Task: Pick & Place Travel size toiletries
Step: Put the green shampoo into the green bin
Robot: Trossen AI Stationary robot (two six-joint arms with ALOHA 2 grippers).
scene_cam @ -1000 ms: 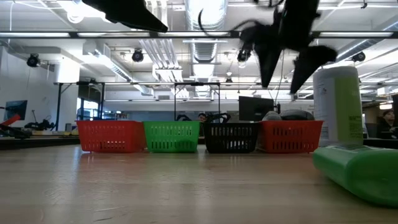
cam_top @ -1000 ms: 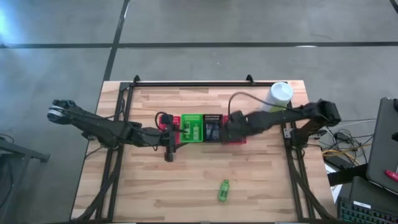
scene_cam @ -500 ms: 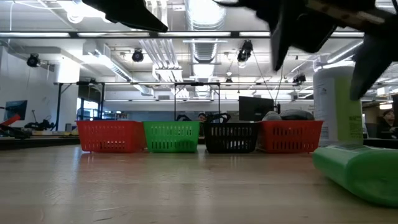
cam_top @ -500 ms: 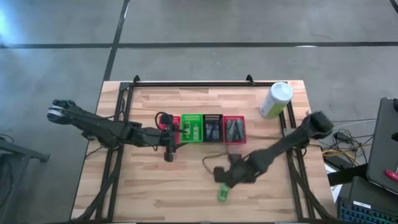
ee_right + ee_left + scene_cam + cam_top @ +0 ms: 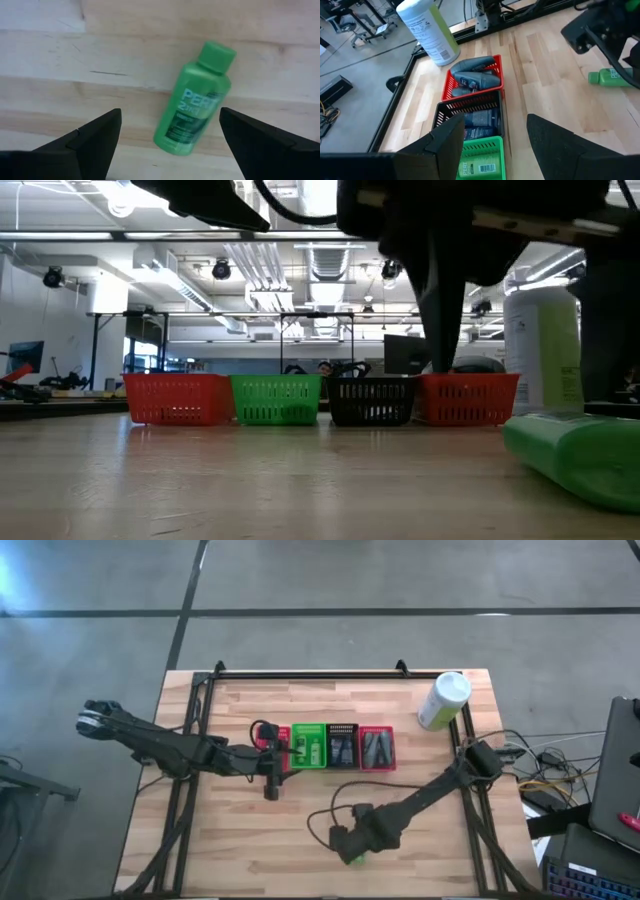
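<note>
A small green bottle [image 5: 192,100] with a green cap lies on its side on the table near the near edge, also seen in the high view [image 5: 356,856] and low view [image 5: 575,452]. My right gripper [image 5: 170,116] hovers over it, open, one finger on either side, touching nothing. In the high view the right gripper [image 5: 345,840] covers most of the bottle. My left gripper [image 5: 272,780] waits, open, by the left end of the basket row. The far red basket [image 5: 472,77] holds grey oval bottles, the black basket [image 5: 477,120] dark packets, the green basket [image 5: 309,745] green items.
Several mesh baskets stand in a row at the table's middle [image 5: 342,745], a second red one [image 5: 282,745] partly under the left arm. A tall white-and-green canister [image 5: 443,700] stands at the far right corner. Bare wood lies left of the bottle along the near edge.
My right gripper has swung from above the right red basket toward the near edge and come down over the green bottle, its fingers now straddling it. The bottle has stayed where it was. The left arm has kept still.
</note>
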